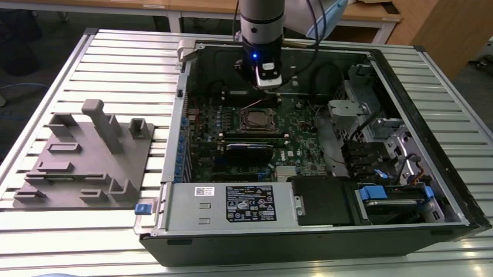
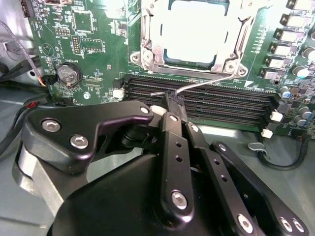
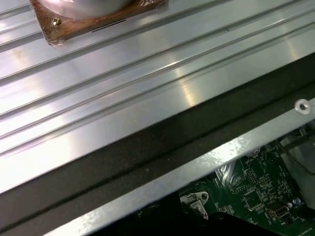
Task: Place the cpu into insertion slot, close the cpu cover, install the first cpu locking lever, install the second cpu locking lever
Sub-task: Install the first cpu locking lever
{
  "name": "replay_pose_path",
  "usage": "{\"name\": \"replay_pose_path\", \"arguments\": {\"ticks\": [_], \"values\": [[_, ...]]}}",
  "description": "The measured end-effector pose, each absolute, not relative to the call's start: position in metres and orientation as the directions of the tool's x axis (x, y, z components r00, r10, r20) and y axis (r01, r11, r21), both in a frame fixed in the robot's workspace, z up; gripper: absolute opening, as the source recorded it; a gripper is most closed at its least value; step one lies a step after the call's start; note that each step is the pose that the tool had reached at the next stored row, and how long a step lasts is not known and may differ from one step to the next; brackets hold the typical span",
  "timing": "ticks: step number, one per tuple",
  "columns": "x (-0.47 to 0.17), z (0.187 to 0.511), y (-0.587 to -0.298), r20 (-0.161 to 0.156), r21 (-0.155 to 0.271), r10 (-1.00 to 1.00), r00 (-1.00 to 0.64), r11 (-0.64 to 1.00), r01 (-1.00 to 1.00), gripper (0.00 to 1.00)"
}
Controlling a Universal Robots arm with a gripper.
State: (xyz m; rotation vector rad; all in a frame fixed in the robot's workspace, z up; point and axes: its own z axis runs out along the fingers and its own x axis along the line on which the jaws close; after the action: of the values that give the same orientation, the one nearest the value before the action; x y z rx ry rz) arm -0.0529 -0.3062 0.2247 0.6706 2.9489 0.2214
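With cpu cover [image 2: 194,34] shut, claw [image 2: 170,101] pinches locking lever [image 2: 206,82].

You can see the cpu [image 2: 194,30], a flat silver square, lying in the insertion slot [image 1: 258,120] on the green board. The cpu cover [image 2: 147,42], a thin shiny metal frame, lies flat around it

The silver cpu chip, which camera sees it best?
The second wrist view: the cpu sits large and bright inside the cpu cover, beyond the gripper. In the exterior view the cpu is a small square under the arm.
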Motion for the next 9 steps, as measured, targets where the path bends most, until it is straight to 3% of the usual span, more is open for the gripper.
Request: {"name": "replay_pose_path", "arguments": {"ticks": [9], "values": [[-0.0529, 0.219, -0.3071, -0.076, 0.167, 0.439, -0.895, 0.891, 0.423, 0.11]]}}
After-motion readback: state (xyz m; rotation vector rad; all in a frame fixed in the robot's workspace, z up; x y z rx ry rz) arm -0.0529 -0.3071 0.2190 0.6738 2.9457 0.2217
